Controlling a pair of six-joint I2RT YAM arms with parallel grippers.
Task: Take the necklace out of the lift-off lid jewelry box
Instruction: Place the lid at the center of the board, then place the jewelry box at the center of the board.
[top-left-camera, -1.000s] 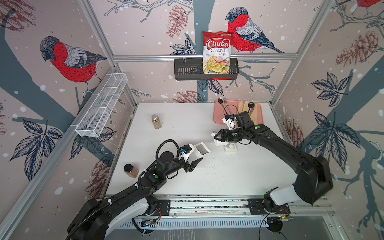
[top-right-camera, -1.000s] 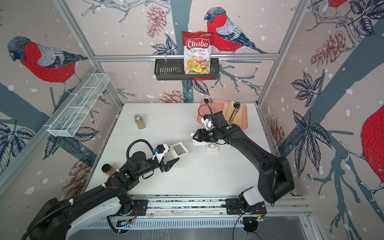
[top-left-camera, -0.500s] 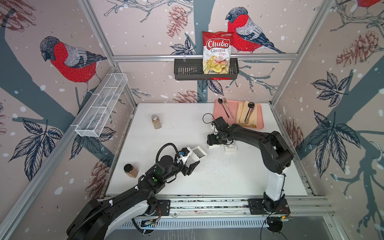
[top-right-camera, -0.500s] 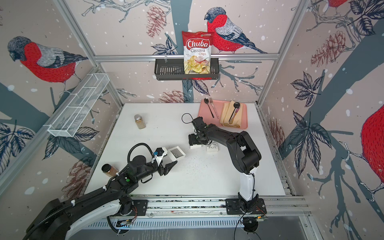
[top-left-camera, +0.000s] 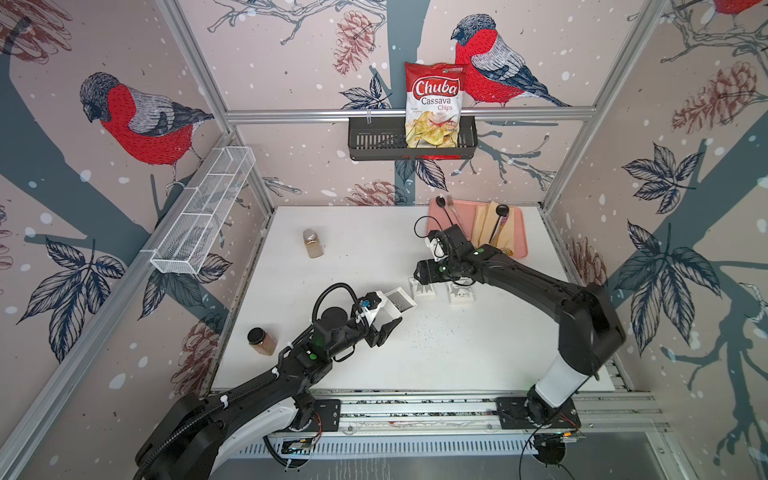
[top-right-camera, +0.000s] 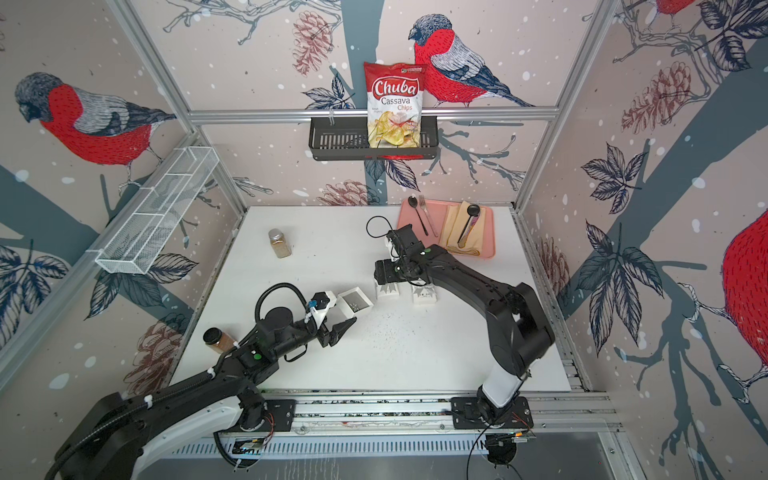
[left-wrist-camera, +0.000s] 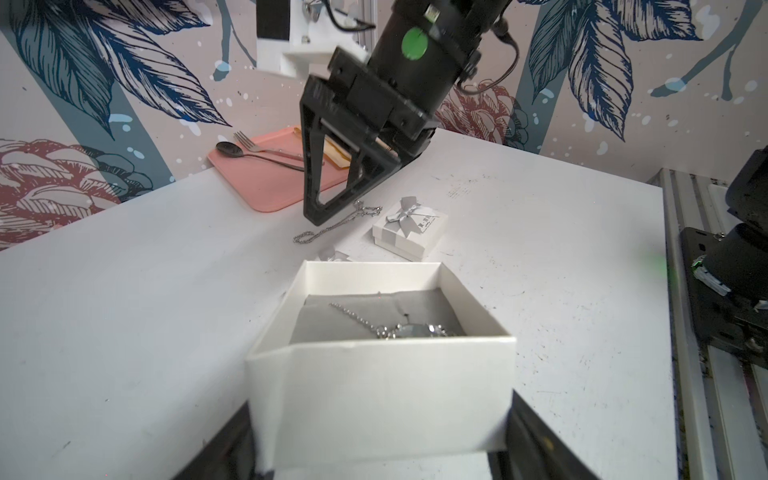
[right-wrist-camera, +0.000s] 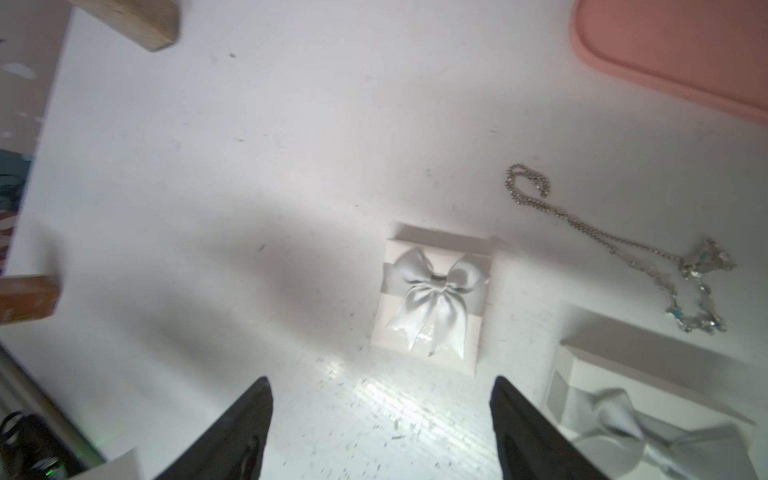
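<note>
Left end effector (left-wrist-camera: 380, 419): jaws wide, pressed on two opposite outer walls of the open box (left-wrist-camera: 374, 365). Box held, lid off.

Necklace (left-wrist-camera: 401, 330) lay inside on the grey pad. Pendant was bunched against the wall nearest the left wrist, and the chain ran slantwise from it toward the far wall.

Right end effector (right-wrist-camera: 382, 386): jaws well apart, nothing between them, poised over bare surface (right-wrist-camera: 208, 187) just short of a bowed box (right-wrist-camera: 432, 303).

In both top views the open box lay near the right end effector, off toward the left arm's side and closer to the robot's base.

Judgement: left arm was nearer but occupied. The free right arm would have to cross over, descend into the box and close across the chain.

A second necklace (right-wrist-camera: 615, 245) lay loose near the tray (right-wrist-camera: 685, 54); likely not the target.
</note>
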